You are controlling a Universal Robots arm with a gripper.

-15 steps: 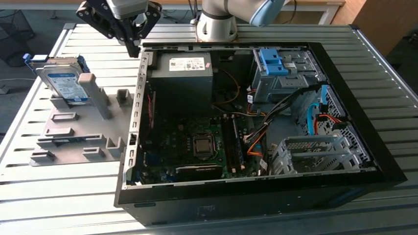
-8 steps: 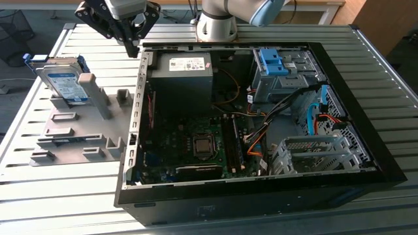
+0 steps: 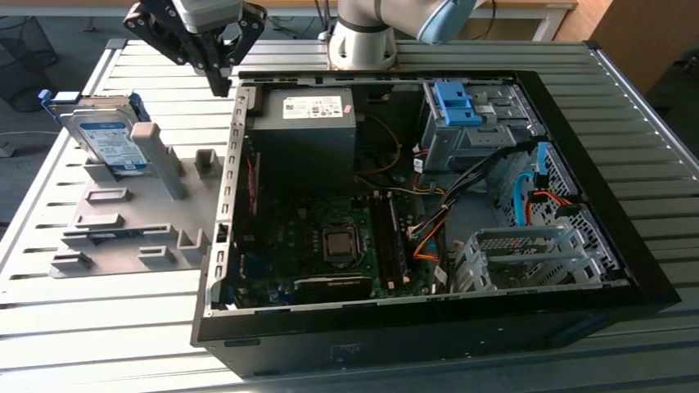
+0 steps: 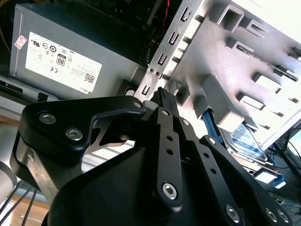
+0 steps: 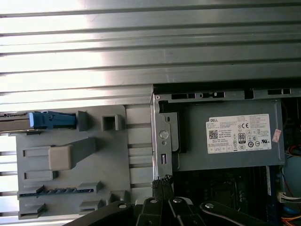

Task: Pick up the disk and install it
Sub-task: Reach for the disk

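The disk (image 3: 106,137) is a silver-grey drive with a white-and-blue label and blue side rails. It stands on edge in the grey holder (image 3: 131,217) at the exterior view's left. Its blue rail (image 5: 49,120) appears edge-on in the first wrist view, and part of its face (image 4: 245,141) shows behind the holder in the second wrist view. My gripper (image 3: 222,82) hangs above the table between the holder and the back corner of the open computer case (image 3: 611,270). Its black fingers (image 4: 163,101) are shut together, holding nothing, and the fingertips (image 5: 162,181) hover over the case's edge.
Inside the case sit a dark-grey power supply (image 3: 309,123) with a white sticker, a motherboard (image 3: 327,237), a blue latch on a grey cage (image 3: 459,110), and a perforated metal bay (image 3: 525,254). Cables (image 3: 525,192) run between them. The slatted metal table (image 3: 110,327) surrounds everything.
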